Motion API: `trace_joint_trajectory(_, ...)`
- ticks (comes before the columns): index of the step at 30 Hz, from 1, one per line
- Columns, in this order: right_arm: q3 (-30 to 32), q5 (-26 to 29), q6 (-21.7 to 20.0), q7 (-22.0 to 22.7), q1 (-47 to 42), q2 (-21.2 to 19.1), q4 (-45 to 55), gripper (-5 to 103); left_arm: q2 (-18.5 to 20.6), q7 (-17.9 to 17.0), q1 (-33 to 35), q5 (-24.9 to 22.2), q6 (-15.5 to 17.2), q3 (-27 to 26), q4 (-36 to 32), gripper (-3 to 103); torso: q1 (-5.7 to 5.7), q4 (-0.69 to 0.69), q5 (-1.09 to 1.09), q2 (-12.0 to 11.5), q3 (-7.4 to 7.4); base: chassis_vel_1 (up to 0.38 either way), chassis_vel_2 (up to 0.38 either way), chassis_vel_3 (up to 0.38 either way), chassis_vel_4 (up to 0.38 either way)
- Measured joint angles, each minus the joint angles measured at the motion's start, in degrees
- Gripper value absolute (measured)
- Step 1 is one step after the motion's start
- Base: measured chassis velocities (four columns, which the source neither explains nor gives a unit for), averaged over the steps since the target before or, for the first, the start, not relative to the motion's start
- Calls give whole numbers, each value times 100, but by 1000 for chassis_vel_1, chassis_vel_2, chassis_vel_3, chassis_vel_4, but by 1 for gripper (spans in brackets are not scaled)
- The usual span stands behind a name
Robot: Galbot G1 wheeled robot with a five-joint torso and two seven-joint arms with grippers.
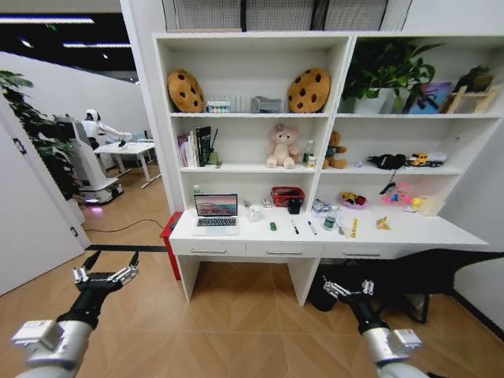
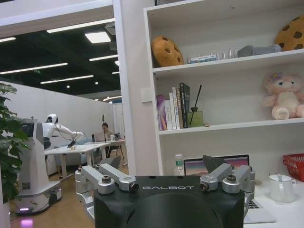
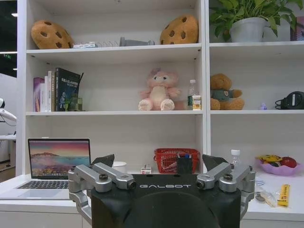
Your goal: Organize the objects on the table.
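I hold both arms low, well short of the worktop [image 1: 441,232]: left gripper [image 1: 105,276] and right gripper [image 1: 346,289] spread, empty, since the laptop [image 1: 216,214] and pens [image 1: 302,227] lie beyond reach.

My left gripper [image 2: 166,178] body covers the lower half of the laptop [image 2: 216,164] in the left wrist view; keyboard mostly hidden. My right gripper [image 3: 161,176] body hides the desk [image 3: 38,202] middle. In the head view the pens [image 1: 294,227], the green item [image 1: 272,226] and the small jar [image 1: 330,223] are too small to read. Yellow thing [image 3: 283,194] at the desk's right end: can't identify it.
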Motion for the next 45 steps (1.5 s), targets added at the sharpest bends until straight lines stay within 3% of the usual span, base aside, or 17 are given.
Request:
trace_joint_trajectory(6,-57,-129,-135,235,3,76,20,100,-55,-24,7,25,-67,-11,15,98,0,0,-1,0,0,0,0,0,0)
trace_joint_trajectory(23,-69,-150,-22,159,101,57,-85,100,-30,-143,40,84,-72,9,70,97,-3,0,-2,1,-1,-24,34,26,-30)
trace_joint_trajectory(28,-72,-130,24,156,102,54,-65,100,-31,-144,49,105,-73,28,71,94,0,1,-1,0,0,-151,174,177,-147)
trace_joint_trajectory(31,-64,-127,59,156,83,63,-46,100,-32,-142,67,115,-73,35,65,98,0,0,7,-1,1,-225,233,209,-276)
trace_joint_trajectory(33,-50,-144,110,148,22,105,51,100,-30,-140,89,141,-76,22,62,97,-2,0,-11,2,-2,-250,275,234,-254)
trace_joint_trajectory(34,-51,-146,114,143,15,111,80,100,-29,-143,96,169,-81,11,59,97,-2,1,3,1,-1,-236,297,249,-279)
trace_joint_trajectory(38,-61,-145,115,143,20,95,192,100,-19,-128,105,215,-86,11,41,97,0,0,-4,0,0,-273,290,303,-290)
trace_joint_trajectory(45,-24,-205,222,103,-8,36,283,100,-36,-114,115,213,-86,3,23,97,0,-1,2,0,0,-369,341,344,-340)
